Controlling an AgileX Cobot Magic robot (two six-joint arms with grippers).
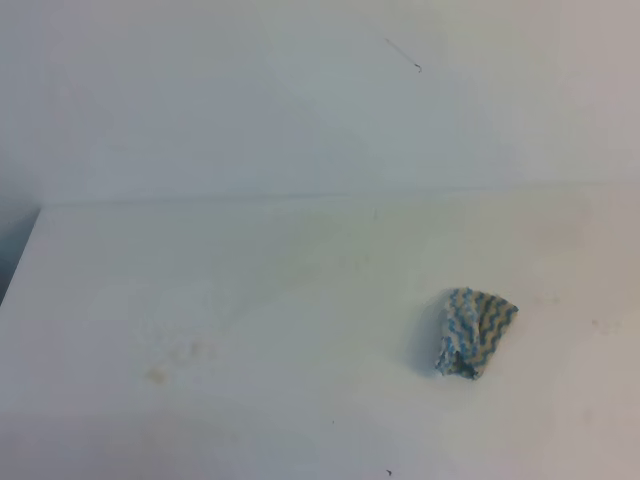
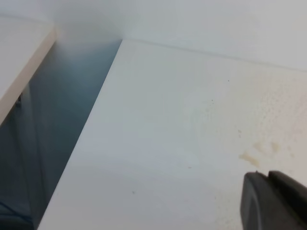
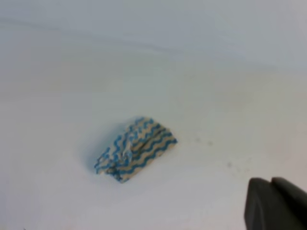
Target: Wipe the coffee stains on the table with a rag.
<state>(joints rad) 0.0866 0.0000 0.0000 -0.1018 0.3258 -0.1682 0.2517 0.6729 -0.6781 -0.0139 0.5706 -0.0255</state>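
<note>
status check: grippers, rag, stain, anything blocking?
Both grippers off the rag, jaw state unclear. Rag crumpled on table, right side. Faint tan coffee stains at left, apart from the rag. Nothing between them.

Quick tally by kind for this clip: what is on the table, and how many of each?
Rag (blue, white, yellowish zigzag): 1
Coffee stains (faint tan patch on the left): 1
Table (white): 1
Total: 3

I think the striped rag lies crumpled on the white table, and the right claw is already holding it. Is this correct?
Not quite. The rag does lie crumpled on the table, but nothing holds it. The right wrist view shows the rag free on the surface, with only a dark part of the right claw at the lower right corner, apart from it.
</note>
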